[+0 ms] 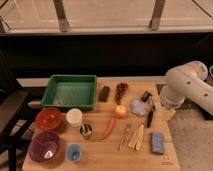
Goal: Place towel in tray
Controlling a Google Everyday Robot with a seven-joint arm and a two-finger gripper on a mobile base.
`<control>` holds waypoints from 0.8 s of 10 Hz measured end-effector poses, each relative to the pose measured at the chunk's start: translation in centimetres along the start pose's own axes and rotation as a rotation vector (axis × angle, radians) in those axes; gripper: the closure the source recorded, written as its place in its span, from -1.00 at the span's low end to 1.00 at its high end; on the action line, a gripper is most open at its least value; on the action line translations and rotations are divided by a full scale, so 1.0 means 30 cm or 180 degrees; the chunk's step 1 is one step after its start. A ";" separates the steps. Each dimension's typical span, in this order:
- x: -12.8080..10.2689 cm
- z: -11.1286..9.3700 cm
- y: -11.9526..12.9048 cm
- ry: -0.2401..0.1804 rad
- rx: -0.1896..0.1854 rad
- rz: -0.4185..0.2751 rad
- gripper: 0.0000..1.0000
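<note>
The towel [138,106], a small crumpled pale grey-blue cloth, lies on the right part of the wooden table [107,159], well apart from the green tray [52,91], which stands at the table's back left with only its bare floor showing. The white arm [186,86] bends in from the right. Its hand [151,103] shows over the table's right edge, just beside the towel on its right. Whether it touches the cloth cannot be told, but the hand is partly open. Between towel and tray lie a dark red bunch of grapes [120,91] and a small dark block [104,93]. Just left of the towel sits a small orange fruit [120,111], with a red-orange chili-shaped piece [107,129] running down from it toward the front. In front of the towel lie a metal fork [123,138], pale wooden utensils [136,138] and a blue sponge [158,142]. On the left half, in front of the tray, stand a white cup [74,117], a small metal cup [86,131], a red bowl [48,119], a purple bowl [45,149] and a small blue cup [74,152].
</note>
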 end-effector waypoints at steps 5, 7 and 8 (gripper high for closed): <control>-0.004 0.008 -0.015 -0.0029 0.0001 -0.0051 -0.30; -0.096 0.063 -0.057 -0.0113 -0.0007 -0.0232 -0.30; -0.151 0.095 -0.074 -0.0148 0.0006 -0.0316 -0.30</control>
